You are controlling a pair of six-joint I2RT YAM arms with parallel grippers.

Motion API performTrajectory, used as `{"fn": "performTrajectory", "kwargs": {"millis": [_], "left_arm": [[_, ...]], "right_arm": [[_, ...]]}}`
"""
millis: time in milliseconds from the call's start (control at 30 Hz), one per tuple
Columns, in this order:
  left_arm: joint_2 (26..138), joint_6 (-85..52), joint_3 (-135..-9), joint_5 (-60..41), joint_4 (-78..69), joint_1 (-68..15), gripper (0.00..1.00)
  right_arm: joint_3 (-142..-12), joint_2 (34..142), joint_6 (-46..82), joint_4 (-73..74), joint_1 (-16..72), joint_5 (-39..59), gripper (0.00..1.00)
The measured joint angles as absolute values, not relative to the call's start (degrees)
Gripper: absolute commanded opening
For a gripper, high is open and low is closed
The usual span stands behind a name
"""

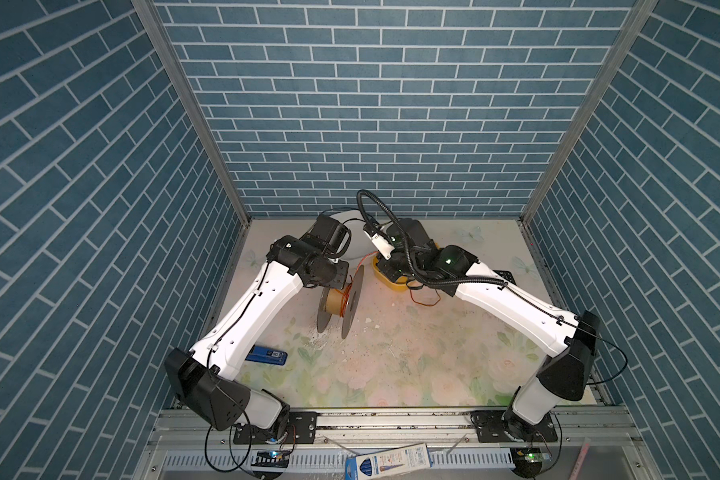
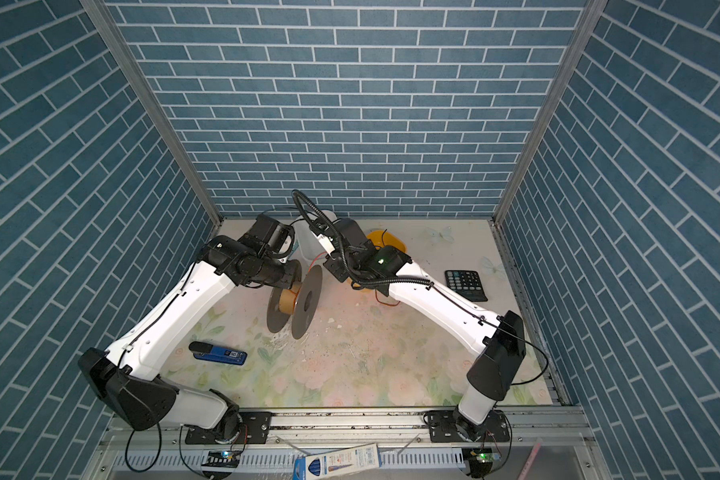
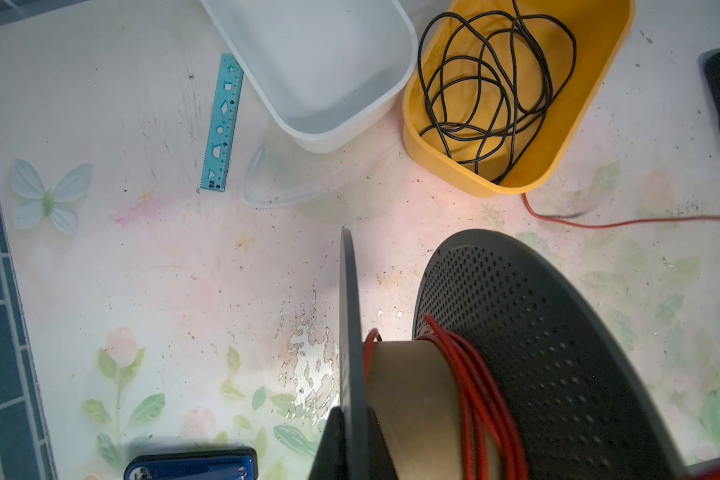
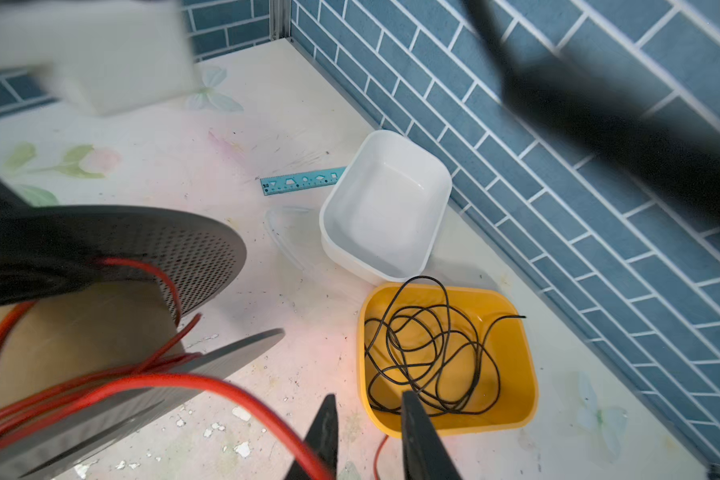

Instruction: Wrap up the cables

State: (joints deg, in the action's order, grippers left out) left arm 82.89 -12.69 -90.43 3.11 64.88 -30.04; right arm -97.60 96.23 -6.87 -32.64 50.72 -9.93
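Partly hidden — loose cable (image 1: pixel 425 306) (off the spool (image 1: pixel 352 301)) beneath right arm (image 1: pixel 508 303)

- Top views: high above the near edge, looking down over the whole worktop (image 1: pixel 412 365)
- Wrist views: close over the spool (image 3: pixel 558 353), both showing the yellow tub (image 3: pixel 599 62)

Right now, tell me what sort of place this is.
Most likely a robot data-collection booth, not a real room: brick-pattern walls on a metal frame, robot arms bolted to an aluminium rail, and a floral tabletop with props like a calculator, stapler and spool.
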Motion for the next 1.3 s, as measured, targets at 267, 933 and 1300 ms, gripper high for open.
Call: {"fn": "performTrajectory", "kwargs": {"millis": [267, 933, 1300], "left_arm": [[80.55, -9.06, -93.45, -3.33, 66.43, -30.39, 0.00], [80.07, -8.34, -125.47, -15.88, 71.81, -30.39, 0.00], [83.40, -9.23, -131.35, -17.17, 74.00, -30.37, 0.00]], "right_arm": [[-94.65, 99.33, -2.35, -31.11, 39.07, 7.81, 0.33], [-56.88, 69.80, 4.25, -9.21, 36.29, 18.13, 0.97], [-45.76, 66.85, 7.14, 2.28, 36.03, 24.05, 0.81]]}}
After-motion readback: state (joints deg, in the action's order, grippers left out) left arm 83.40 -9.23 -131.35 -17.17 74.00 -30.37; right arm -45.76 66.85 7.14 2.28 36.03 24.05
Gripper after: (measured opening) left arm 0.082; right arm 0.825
